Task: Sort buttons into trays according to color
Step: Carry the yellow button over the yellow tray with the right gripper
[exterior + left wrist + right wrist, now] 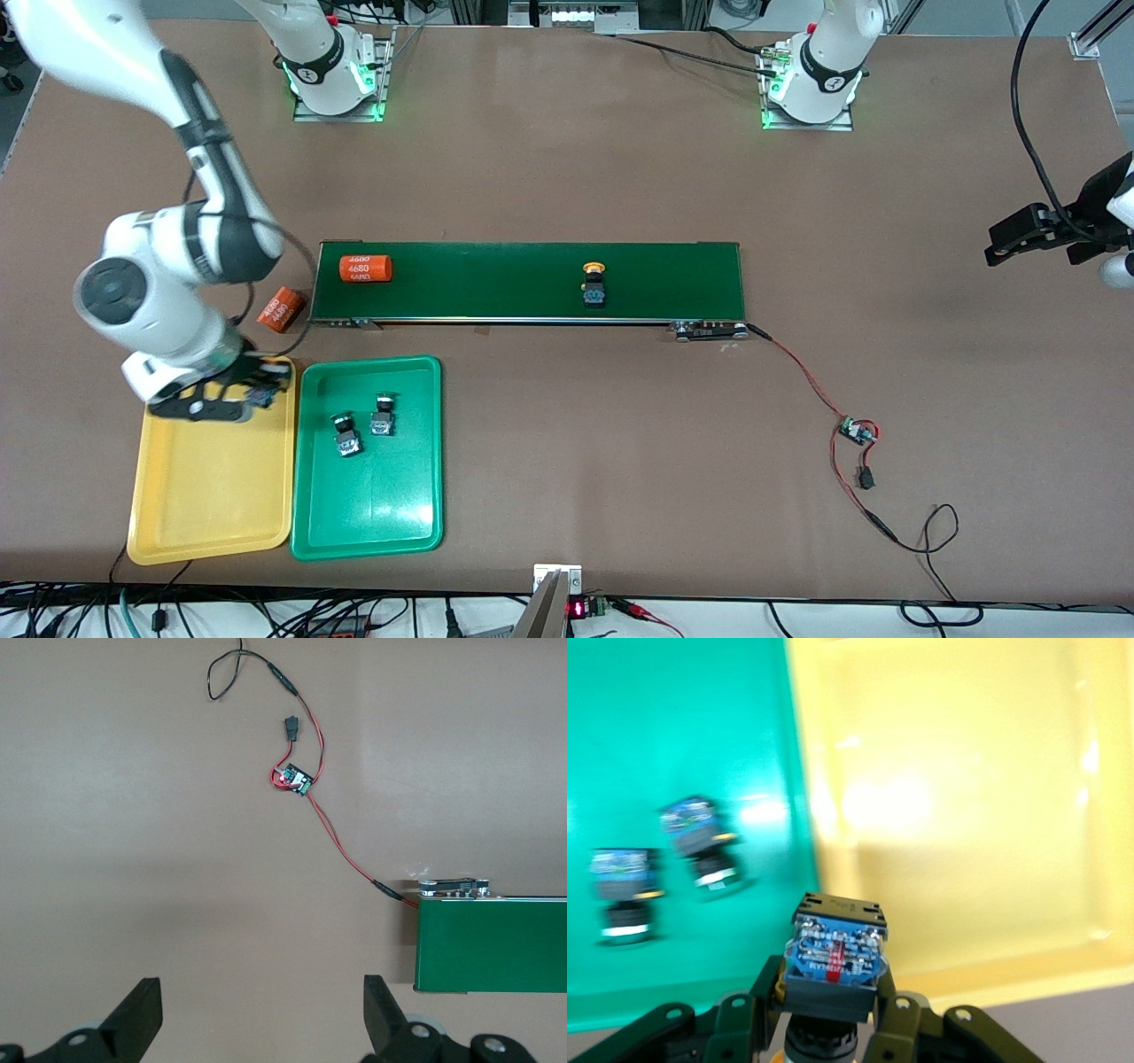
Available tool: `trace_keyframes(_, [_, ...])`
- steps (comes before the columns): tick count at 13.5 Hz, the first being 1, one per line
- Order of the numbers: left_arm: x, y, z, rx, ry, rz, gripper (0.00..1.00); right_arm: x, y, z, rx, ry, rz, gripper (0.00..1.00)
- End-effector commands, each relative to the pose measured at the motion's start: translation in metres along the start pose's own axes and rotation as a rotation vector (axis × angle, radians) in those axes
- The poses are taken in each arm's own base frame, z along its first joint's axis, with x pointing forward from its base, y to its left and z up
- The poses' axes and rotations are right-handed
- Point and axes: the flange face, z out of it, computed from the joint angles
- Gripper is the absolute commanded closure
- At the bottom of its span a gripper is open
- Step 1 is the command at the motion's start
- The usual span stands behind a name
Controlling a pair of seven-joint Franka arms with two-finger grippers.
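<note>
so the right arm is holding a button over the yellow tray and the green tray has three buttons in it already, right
Not quite: the green tray holds two buttons, not three, as the front view shows. The right gripper does hold a button over the yellow tray.

High front camera facing the robots, wrist cameras looking down, the right one close over the trays (pixel 213 496).

Brown table (pixel 567 177), evenly lit; cables (pixel 266 616) perhaps along its edge.
</note>
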Motion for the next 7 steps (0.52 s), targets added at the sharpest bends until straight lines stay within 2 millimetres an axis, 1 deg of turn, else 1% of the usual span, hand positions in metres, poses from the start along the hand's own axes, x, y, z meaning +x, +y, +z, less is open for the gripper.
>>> trace_keyframes(1, [-0.006,-0.005,-0.003,-0.010,0.001,0.013,0.00,0.019,0.041,0.027,0.017,0.003,-0.066,0.97])
trace_keyframes(3, [-0.008,-0.004,-0.005,-0.010,0.004,0.013,0.00,0.020,0.072,0.059,0.021,0.012,-0.060,0.97])
trace_keyframes(5, [-0.008,-0.003,-0.006,-0.010,0.006,0.015,0.00,0.020,0.086,0.091,0.015,0.049,-0.057,0.96])
trace_keyframes(6, [-0.008,-0.004,-0.005,-0.010,0.004,0.013,0.00,0.022,0.088,0.102,0.014,0.079,-0.056,0.95])
trace_keyframes(7, [-0.008,-0.005,-0.004,-0.011,0.003,0.012,0.00,0.021,0.088,0.114,0.018,0.089,-0.056,0.91])
